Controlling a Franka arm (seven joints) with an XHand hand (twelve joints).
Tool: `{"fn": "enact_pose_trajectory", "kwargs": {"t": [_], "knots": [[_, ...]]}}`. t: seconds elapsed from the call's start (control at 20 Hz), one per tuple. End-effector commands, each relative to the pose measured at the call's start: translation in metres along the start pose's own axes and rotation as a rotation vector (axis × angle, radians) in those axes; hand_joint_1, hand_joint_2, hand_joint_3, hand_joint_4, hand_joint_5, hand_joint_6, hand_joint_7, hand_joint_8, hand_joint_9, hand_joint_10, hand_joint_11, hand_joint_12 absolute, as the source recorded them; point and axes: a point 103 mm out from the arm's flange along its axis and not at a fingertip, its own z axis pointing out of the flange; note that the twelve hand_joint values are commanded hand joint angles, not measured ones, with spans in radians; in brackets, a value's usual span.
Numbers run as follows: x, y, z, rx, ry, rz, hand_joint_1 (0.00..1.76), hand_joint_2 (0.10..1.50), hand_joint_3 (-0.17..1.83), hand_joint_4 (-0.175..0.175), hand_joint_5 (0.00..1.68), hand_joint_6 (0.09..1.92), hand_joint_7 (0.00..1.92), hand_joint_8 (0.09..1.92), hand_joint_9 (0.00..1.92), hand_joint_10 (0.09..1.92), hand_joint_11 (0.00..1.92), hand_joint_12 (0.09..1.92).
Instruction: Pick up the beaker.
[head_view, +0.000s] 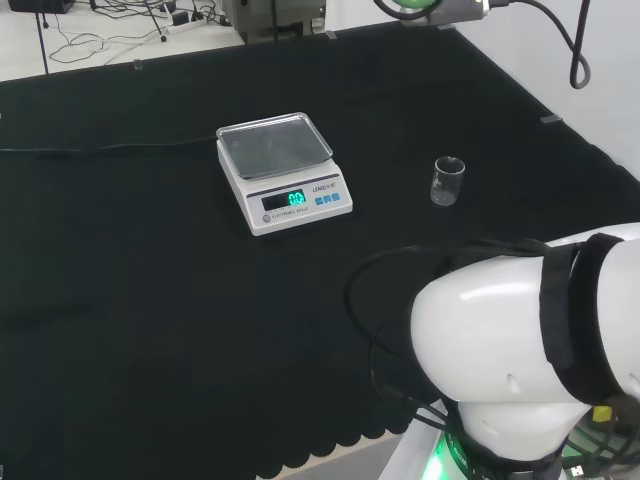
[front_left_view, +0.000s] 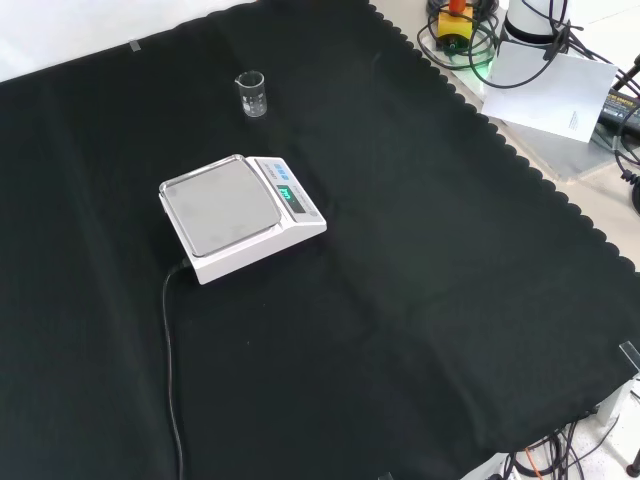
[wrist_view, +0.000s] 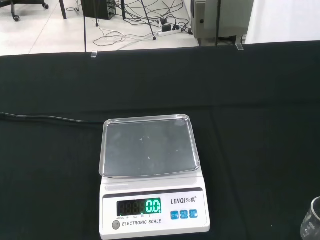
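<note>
That little beaker (head_view: 448, 181) right of the scale (head_view: 284, 171) in the head view looks light, slick, breakable; I'd wrap its sides. Can't tell how my hand's set.

The robot's white arm link (head_view: 520, 350), wrapped by a black band and trailed by black cables, bulks at the lower right of the head view, folded low near its base with a green light glowing beneath it.

Glossy white rounded arm link (head_view: 500, 330), black band, black cables alongside.
</note>
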Motion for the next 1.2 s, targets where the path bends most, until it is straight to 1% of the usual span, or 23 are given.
{"fn": "enact_pose_trajectory", "kwargs": {"t": [0.05, 0.1, 0.15, 0.3, 0.4, 0.6, 0.8, 0.9, 1.0, 1.2], "knots": [[-0.002, 0.004, 0.003, -0.002, -0.01, -0.002, 0.68, 1.04, -0.09, 0.034, 0.52, 0.39, 0.42, 0.62, 0.52, 0.72, 0.17, 1.31], [-0.004, 0.008, 0.007, 0.005, -0.011, -0.003, 0.64, 1.04, -0.1, 0.032, 0.46, 0.31, 0.36, 0.62, 0.45, 0.75, 0.08, 1.34], [-0.007, 0.013, 0.011, 0.014, -0.01, -0.004, 0.61, 1.04, -0.1, 0.031, 0.44, 0.27, 0.33, 0.62, 0.41, 0.76, 0.04, 1.35], [-0.014, 0.03, 0.023, 0.042, 0.002, 0.002, 0.6, 1.04, -0.11, 0.029, 0.43, 0.21, 0.3, 0.63, 0.37, 0.79, 0.0, 1.35], [-0.022, 0.042, 0.032, 0.052, 0.011, 0.012, 0.59, 1.04, -0.11, 0.029, 0.43, 0.2, 0.29, 0.63, 0.37, 0.79, 0.0, 1.35], [-0.038, 0.064, 0.054, 0.075, 0.062, 0.018, 0.59, 1.05, -0.12, 0.027, 0.44, 0.2, 0.29, 0.63, 0.37, 0.79, 0.0, 1.35], [-0.05, 0.079, 0.08, 0.089, 0.105, 0.025, 0.6, 1.05, -0.12, 0.026, 0.44, 0.19, 0.29, 0.63, 0.37, 0.79, 0.0, 1.35], [-0.056, 0.085, 0.094, 0.104, 0.124, 0.031, 0.6, 1.05, -0.12, 0.025, 0.44, 0.19, 0.29, 0.63, 0.37, 0.79, 0.0, 1.35], [-0.062, 0.087, 0.107, 0.107, 0.151, 0.034, 0.6, 1.05, -0.12, 0.024, 0.44, 0.19, 0.29, 0.63, 0.37, 0.8, 0.0, 1.35], [-0.072, 0.089, 0.129, 0.122, 0.161, 0.051, 0.6, 1.05, -0.12, 0.022, 0.45, 0.19, 0.29, 0.64, 0.37, 0.8, 0.0, 1.35]]}}
